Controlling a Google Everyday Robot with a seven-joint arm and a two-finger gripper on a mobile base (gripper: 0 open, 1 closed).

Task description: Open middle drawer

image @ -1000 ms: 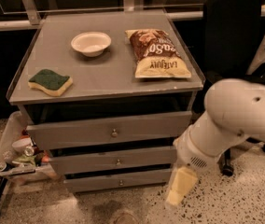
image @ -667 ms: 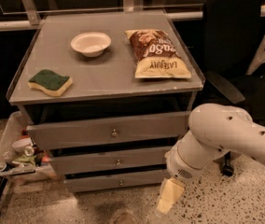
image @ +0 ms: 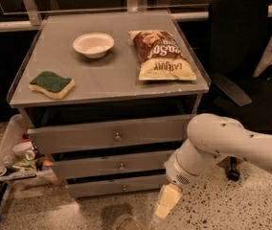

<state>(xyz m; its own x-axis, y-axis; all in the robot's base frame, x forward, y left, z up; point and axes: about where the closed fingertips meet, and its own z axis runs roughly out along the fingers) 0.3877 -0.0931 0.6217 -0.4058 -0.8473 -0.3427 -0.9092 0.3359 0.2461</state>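
The flat grey middle drawer (image: pixel 88 168) looked closed, its round metal knob (image: pixel 121 166) ungrasped. My gripper (image: pixel 166 204) hung low off its right end; whether it gaped, I couldn't tell.

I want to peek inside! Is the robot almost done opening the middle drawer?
Not yet. Nothing looks done: the middle drawer looks pushed in. In hand: the robot's hand hangs low by the cabinet, near its front right corner. It is below that drawer and not touching its knob. Left to do: reach the knob, grab it, and pull the drawer out.
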